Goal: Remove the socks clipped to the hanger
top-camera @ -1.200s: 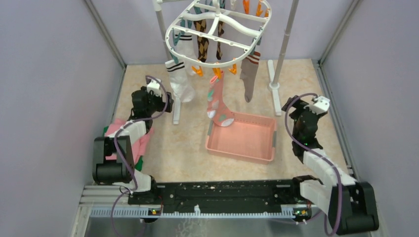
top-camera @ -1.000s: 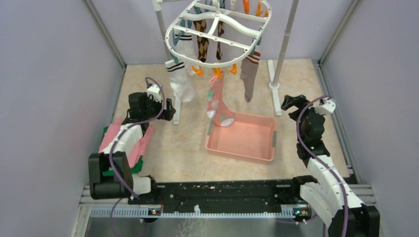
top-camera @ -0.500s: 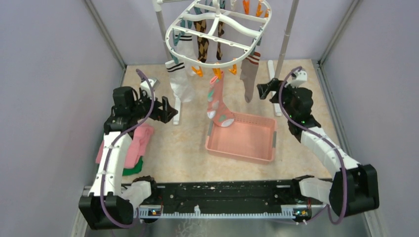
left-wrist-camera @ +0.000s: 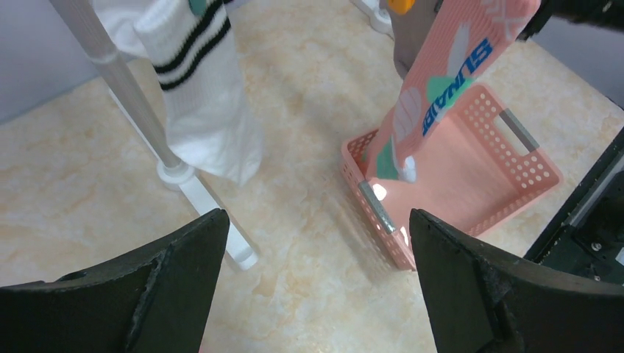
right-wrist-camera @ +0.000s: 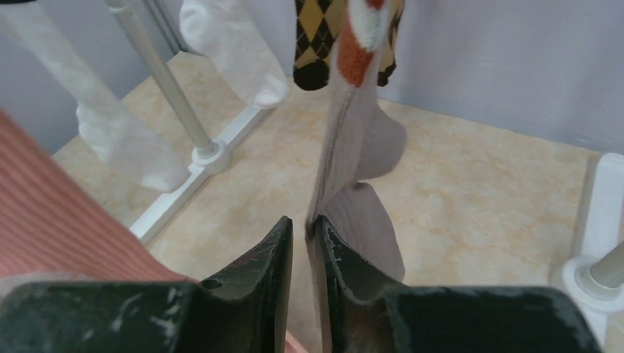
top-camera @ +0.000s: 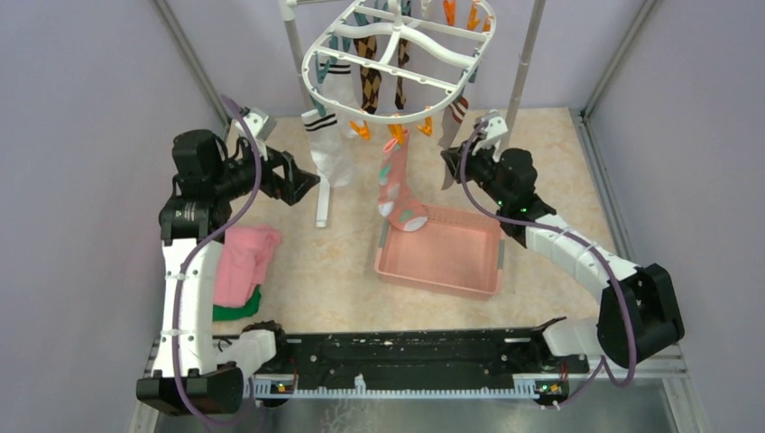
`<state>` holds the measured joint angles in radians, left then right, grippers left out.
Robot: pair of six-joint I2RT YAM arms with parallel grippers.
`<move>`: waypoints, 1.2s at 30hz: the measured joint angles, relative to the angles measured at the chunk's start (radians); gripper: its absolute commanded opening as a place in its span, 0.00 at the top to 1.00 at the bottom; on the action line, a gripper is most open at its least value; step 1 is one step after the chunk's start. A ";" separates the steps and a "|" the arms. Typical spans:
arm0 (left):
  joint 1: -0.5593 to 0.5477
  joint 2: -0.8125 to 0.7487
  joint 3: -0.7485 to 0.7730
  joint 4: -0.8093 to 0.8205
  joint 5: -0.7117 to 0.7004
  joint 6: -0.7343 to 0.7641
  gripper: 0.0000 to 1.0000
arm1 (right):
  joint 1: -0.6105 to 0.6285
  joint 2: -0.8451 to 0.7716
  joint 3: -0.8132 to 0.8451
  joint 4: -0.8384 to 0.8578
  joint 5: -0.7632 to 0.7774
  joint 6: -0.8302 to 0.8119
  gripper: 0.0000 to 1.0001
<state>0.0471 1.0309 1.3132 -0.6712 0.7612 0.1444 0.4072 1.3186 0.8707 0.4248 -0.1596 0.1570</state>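
Note:
The hanger (top-camera: 308, 65), a white oval ring with orange and teal clips, hangs at the back. Several socks are clipped to it: a white one (top-camera: 332, 153) (left-wrist-camera: 206, 110), a pink spotted one (top-camera: 397, 185) (left-wrist-camera: 441, 81), a brown argyle pair (top-camera: 368, 86) (right-wrist-camera: 316, 37) and a grey-brown one (top-camera: 454, 122) (right-wrist-camera: 357, 140). My right gripper (top-camera: 447, 161) (right-wrist-camera: 300, 220) has its jaws drawn to a narrow slit on the lower part of the grey-brown sock. My left gripper (top-camera: 302, 185) (left-wrist-camera: 316, 217) is open wide and empty, just left of the white sock.
A pink basket (top-camera: 439, 287) (left-wrist-camera: 379, 206) sits on the floor under the pink sock's toe. Folded pink and green cloths (top-camera: 239, 266) lie at the left. The rack's poles (top-camera: 521, 81) and white feet (top-camera: 321, 203) stand beside both grippers.
My right arm swung forward and left to the grey-brown sock, and its jaws closed on it. My left arm rose and reached toward the white sock, jaws still wide.

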 measured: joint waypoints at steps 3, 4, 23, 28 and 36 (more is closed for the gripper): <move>0.000 0.041 0.086 -0.013 0.004 0.002 0.01 | 0.068 -0.009 0.000 0.000 0.039 -0.050 0.94; 0.000 0.051 0.106 -0.014 0.005 0.002 0.01 | 0.092 -0.015 0.000 0.002 0.057 -0.063 0.96; -0.001 0.037 0.073 -0.028 0.018 -0.015 0.01 | 0.304 -0.039 -0.011 0.038 0.288 -0.136 1.00; -0.001 -0.018 -0.152 0.006 -0.061 0.002 0.01 | 0.304 -0.058 -0.060 0.019 0.369 -0.140 0.99; -0.001 -0.040 -0.302 0.121 -0.206 0.002 0.01 | 0.319 -0.041 -0.066 -0.027 0.397 -0.116 1.00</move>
<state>0.0460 0.9905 1.0111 -0.5507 0.5552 0.1467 0.7258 1.2774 0.8047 0.3973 0.2371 0.0406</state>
